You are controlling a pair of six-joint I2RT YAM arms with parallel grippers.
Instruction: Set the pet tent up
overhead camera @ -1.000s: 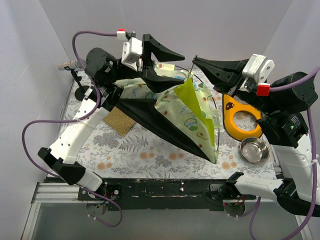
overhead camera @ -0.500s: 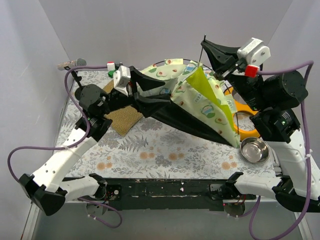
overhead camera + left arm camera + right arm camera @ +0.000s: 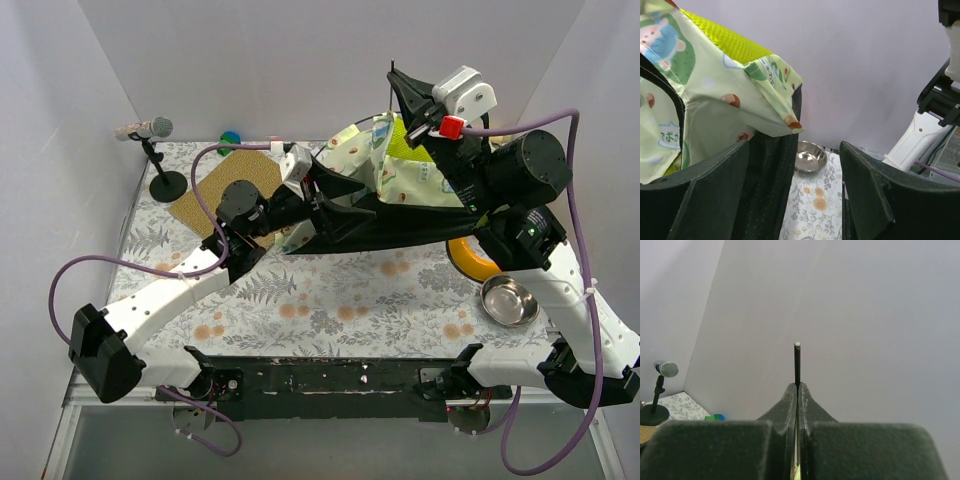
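Note:
The pet tent point(image 3: 398, 178), pale printed fabric with lime lining and a black underside point(image 3: 400, 226), hangs slack above the table's right half. My right gripper point(image 3: 397, 88) is shut on a thin black pole point(image 3: 797, 362) at the tent's top, and the pole's tip sticks out past my fingertips point(image 3: 805, 392). My left gripper point(image 3: 338, 200) is open at the tent's left end. In the left wrist view the tent's fabric point(image 3: 715, 110) hangs against the left finger point(image 3: 705, 185), and black cloth lies partly in the gap of that gripper point(image 3: 795, 146), ungripped.
A steel bowl point(image 3: 508, 300) stands at the front right and shows in the left wrist view point(image 3: 810, 156). An orange ring point(image 3: 470, 260) lies beside it under the tent. A brown mat point(image 3: 213, 196), a microphone stand point(image 3: 152, 135) and a green-blue ball point(image 3: 231, 139) are at the back left.
My right gripper moved the pole back, drawing the tent to the right. My left arm moved down to the tent's left end. The brown mat is now uncovered.

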